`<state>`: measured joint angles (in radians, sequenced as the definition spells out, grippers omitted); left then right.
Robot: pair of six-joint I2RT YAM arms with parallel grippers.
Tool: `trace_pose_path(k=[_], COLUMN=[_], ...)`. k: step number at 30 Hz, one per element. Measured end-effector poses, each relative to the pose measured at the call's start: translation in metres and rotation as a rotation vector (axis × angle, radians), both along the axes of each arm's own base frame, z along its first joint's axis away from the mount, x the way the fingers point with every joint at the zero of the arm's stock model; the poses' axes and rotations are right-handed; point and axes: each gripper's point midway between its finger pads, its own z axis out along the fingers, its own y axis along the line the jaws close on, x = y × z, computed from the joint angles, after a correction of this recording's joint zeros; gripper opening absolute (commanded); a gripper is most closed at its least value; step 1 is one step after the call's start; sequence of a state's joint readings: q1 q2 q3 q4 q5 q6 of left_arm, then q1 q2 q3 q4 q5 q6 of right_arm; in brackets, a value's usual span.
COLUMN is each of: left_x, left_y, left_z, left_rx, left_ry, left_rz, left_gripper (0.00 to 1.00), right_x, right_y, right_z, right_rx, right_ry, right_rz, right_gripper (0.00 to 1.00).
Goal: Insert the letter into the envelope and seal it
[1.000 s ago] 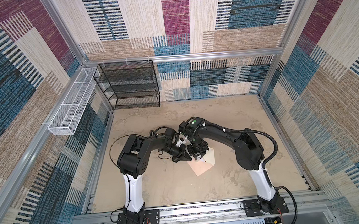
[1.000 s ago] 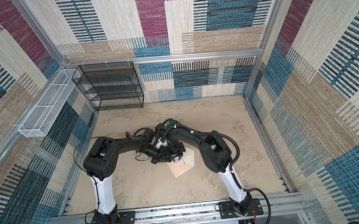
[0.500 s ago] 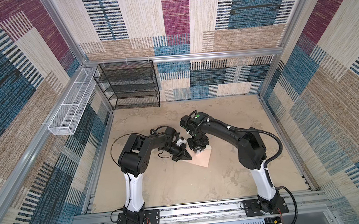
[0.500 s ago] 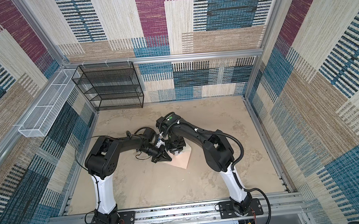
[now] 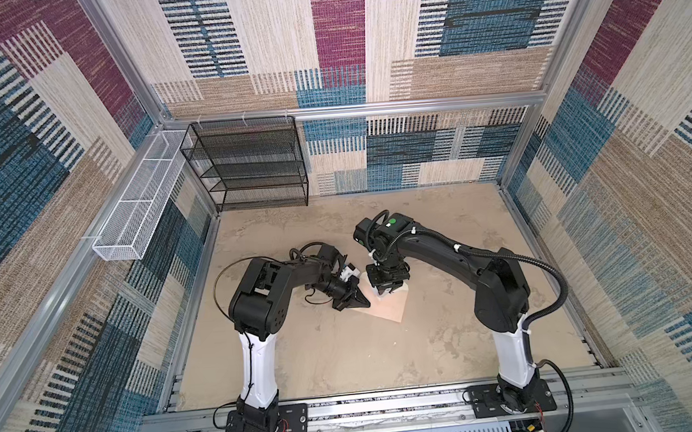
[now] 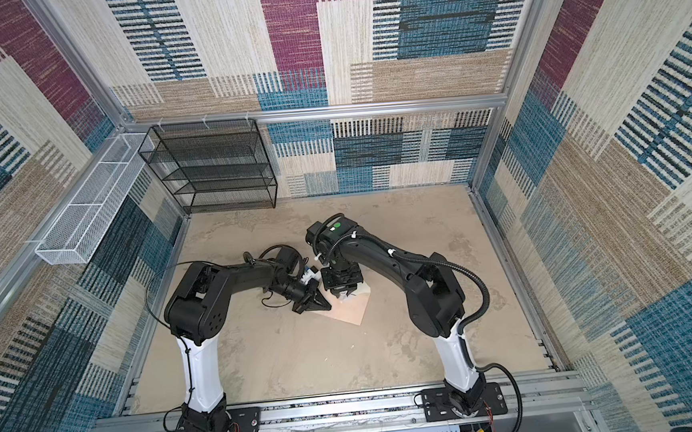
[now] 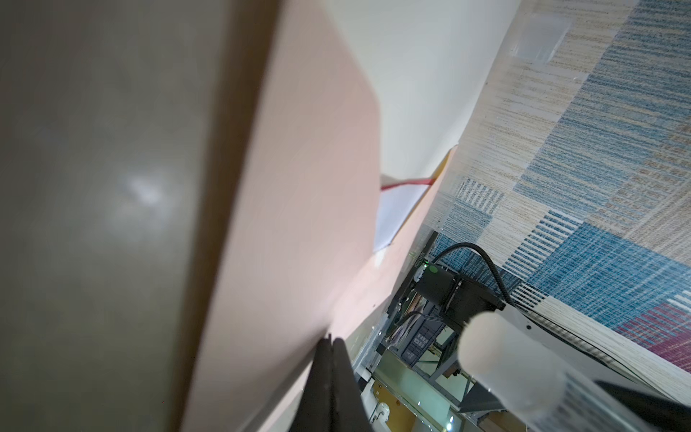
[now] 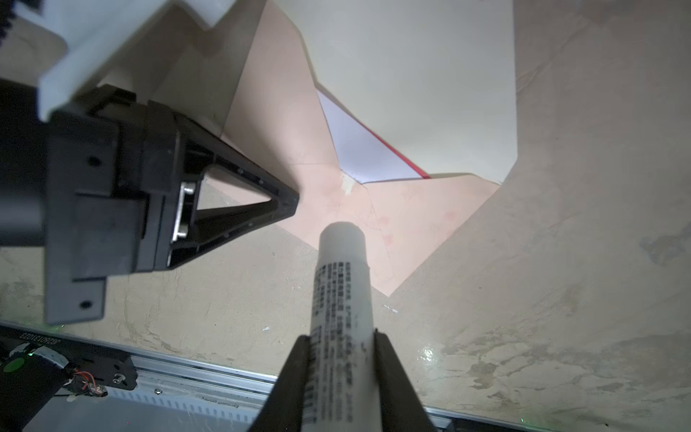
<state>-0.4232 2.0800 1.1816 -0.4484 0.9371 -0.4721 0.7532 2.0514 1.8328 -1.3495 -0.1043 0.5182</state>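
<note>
Tabletop [image 5: 345, 350] mottled beige under envelope [image 5: 390, 310], patchwork walls [image 5: 340, 38], black mesh shelf [image 5: 249, 165] behind

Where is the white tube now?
In the right wrist view, the white tube sits between the right gripper's fingers, tip over the envelope, beside the left gripper.

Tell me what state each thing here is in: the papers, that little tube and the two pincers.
envelope: lying flat, flap open, not sealed.
letter: tucked inside the envelope, one white corner with a red edge showing at the mouth.
white tube: gripped, its end over the envelope's body; contact unclear.
left pincer: shut, holding nothing, tip at the envelope's edge.
right pincer: shut on the white tube.
</note>
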Motion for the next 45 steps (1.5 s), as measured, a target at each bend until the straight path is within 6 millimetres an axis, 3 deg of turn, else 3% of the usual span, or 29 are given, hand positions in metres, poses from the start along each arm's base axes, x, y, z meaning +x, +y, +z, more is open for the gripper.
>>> trace_pose_path(k=[7, 14, 45], left_x=[0.000, 0.001, 0.002], left_y=[0.000, 0.000, -0.001], left_z=[0.000, 0.001, 0.000], left_rx=[0.005, 0.008, -0.001], left_ry=[-0.003, -0.002, 0.002], left_rz=[0.002, 0.003, -0.016], left_gripper=[0.00, 0.00, 0.00], right_x=[0.012, 0.011, 0.014], right_y=[0.011, 0.008, -0.009], right_z=[-0.020, -0.037, -0.041], right_rx=[-0.014, -0.048, -0.056], right_ry=[0.013, 0.039, 0.039], right_rz=[0.024, 0.042, 0.034], right_gripper=[0.00, 0.00, 0.00])
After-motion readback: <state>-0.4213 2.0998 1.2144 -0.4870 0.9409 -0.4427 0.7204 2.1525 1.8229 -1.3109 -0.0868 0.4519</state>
